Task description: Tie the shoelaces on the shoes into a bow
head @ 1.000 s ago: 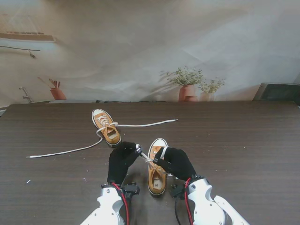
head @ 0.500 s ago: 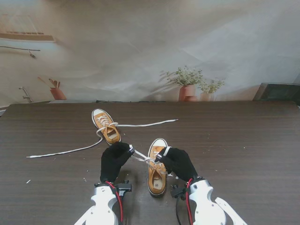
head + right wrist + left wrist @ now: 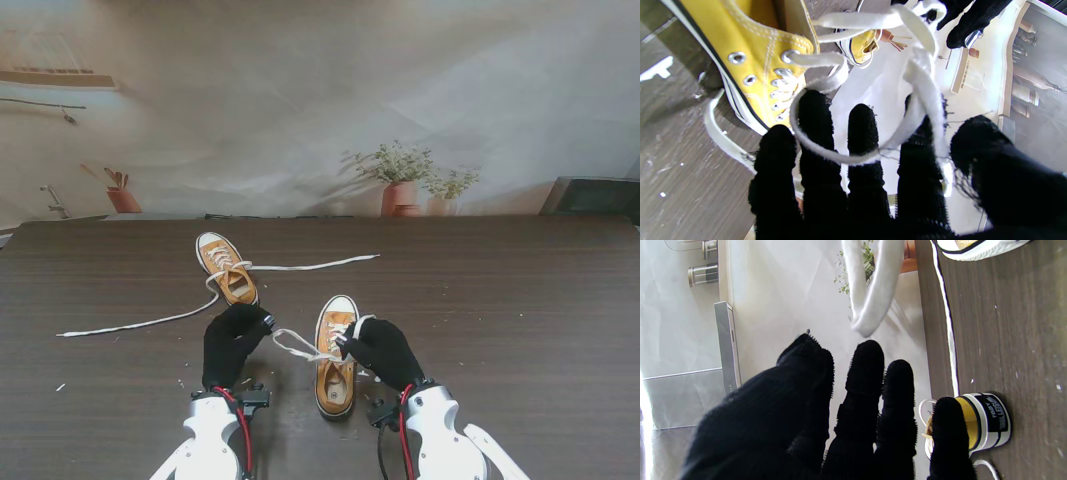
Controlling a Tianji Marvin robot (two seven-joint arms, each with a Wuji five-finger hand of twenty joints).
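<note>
Two mustard-yellow sneakers lie on the dark table (image 3: 520,300). The near shoe (image 3: 335,362) (image 3: 756,50) sits between my hands. The far shoe (image 3: 227,268) (image 3: 987,420) is farther from me, its long loose lace (image 3: 140,322) trailing left. My left hand (image 3: 232,340) (image 3: 840,413) has the end of the near shoe's white lace loop (image 3: 300,345) (image 3: 873,290) at its fingertips. My right hand (image 3: 385,350) (image 3: 873,173) is partly open, with the other lace loop (image 3: 923,83) wrapped over its fingers just above the eyelets.
The far shoe's other lace end (image 3: 320,264) stretches right across the table. Potted plants (image 3: 400,180) and a red pot (image 3: 122,198) stand behind the far edge. A dark box (image 3: 595,195) sits at the back right.
My left hand has moved left and nearer to me, drawing the lace loop out away from the near shoe. My right hand has stayed over the shoe.
</note>
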